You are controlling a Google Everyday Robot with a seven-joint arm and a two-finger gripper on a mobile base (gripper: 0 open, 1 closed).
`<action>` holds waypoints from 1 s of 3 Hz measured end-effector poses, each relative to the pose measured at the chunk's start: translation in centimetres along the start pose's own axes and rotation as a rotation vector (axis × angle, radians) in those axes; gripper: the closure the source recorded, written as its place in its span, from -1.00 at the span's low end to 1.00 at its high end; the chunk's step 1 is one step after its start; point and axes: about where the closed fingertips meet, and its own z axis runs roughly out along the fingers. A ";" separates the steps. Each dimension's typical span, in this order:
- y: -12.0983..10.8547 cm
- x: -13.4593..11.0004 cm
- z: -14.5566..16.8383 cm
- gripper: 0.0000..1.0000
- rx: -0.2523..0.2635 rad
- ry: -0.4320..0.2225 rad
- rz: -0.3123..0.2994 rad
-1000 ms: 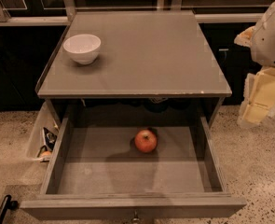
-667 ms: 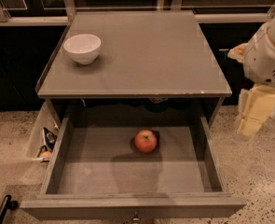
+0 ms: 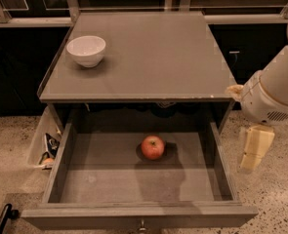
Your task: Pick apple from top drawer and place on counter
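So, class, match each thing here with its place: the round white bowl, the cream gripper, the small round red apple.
Things: 1 round white bowl; 2 cream gripper; 3 small round red apple.
Places: A inside the open grey top drawer; B on the flat grey-brown counter; C outside that drawer, at the view's right.
Pairs: 1-B, 2-C, 3-A.

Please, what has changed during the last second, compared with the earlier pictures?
The arm came down and a little toward the drawer, so the pincer now hangs lower, just outside the side wall of the open top drawer, at the picture's right. It took hold of nothing. The apple on the drawer floor, the white bowl and the counter stayed as they were.
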 end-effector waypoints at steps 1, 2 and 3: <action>0.0 0.0 0.1 -1.00 -0.002 0.000 -0.002; 0.4 0.2 1.3 -1.00 -0.014 -0.049 0.032; 1.9 -0.3 5.2 -1.00 -0.030 -0.171 0.085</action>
